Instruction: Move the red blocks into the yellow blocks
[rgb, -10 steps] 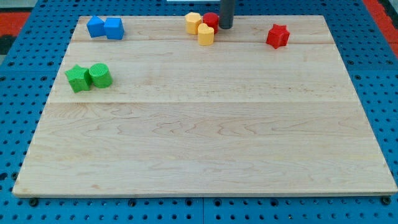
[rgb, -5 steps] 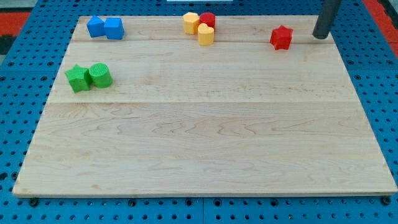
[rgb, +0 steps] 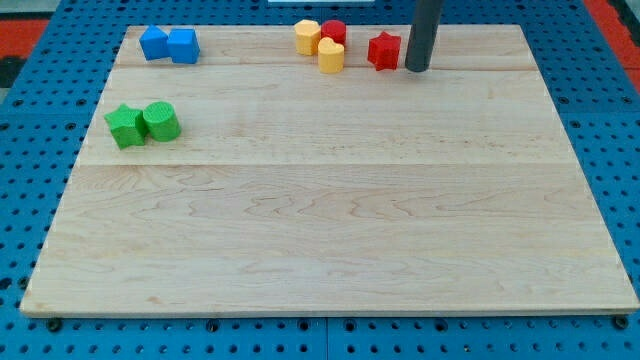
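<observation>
A red star block lies near the view's top, just right of the yellow blocks. A red cylinder touches two yellow blocks: one to its left, one below it. My tip stands right beside the red star block, on its right, touching or nearly touching it. A small gap separates the star from the lower yellow block.
Two blue blocks sit at the view's top left. Two green blocks lie below them near the left edge. The wooden board rests on a blue pegboard.
My tip went from the red cylinder to the right of the red star, then pushed the star leftward toward the yellow blocks. The cylinder and yellows have barely shifted.
</observation>
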